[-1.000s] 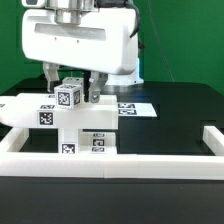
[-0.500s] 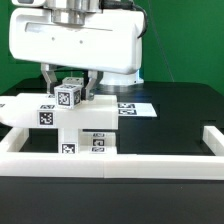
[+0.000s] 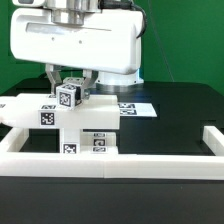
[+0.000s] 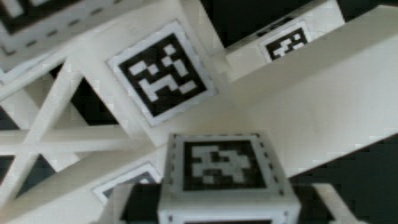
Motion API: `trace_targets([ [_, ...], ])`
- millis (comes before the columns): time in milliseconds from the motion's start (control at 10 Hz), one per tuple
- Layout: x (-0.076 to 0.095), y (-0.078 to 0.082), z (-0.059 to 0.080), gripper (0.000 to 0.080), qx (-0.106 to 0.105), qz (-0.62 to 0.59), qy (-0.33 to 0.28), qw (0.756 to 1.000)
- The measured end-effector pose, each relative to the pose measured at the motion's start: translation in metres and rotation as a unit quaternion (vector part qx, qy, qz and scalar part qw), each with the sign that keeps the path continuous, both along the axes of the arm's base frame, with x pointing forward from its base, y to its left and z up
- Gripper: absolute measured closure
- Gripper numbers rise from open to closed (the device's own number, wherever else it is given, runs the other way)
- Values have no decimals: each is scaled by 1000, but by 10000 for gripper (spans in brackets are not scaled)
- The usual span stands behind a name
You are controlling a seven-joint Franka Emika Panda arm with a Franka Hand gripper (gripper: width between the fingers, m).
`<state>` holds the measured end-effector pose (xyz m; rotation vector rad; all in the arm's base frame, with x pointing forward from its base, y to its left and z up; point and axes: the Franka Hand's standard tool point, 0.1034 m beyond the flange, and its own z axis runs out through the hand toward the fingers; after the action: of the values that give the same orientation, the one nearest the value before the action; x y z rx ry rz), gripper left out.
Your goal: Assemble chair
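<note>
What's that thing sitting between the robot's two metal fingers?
In the exterior view, a small white tagged block of the chair sits between the fingers of the gripper, which has closed onto it.

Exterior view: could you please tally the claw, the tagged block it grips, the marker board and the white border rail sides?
Claw: 1
Tagged block in the claw: 1
Marker board: 1
Border rail sides: 3
Total: 6

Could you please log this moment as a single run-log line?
gripper: shut on tagged block | tagged block: atop white chair parts | marker board: flat behind
</note>
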<state>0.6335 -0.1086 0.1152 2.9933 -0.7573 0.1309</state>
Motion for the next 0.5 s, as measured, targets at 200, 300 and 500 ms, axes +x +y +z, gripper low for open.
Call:
trace_targets([
  [200, 0, -1, 0, 514, 9, -111, -8, 994],
  [300, 0, 0, -1, 514, 12, -159, -11, 987],
  [500, 0, 1, -1, 512, 17, -239, -17, 971],
])
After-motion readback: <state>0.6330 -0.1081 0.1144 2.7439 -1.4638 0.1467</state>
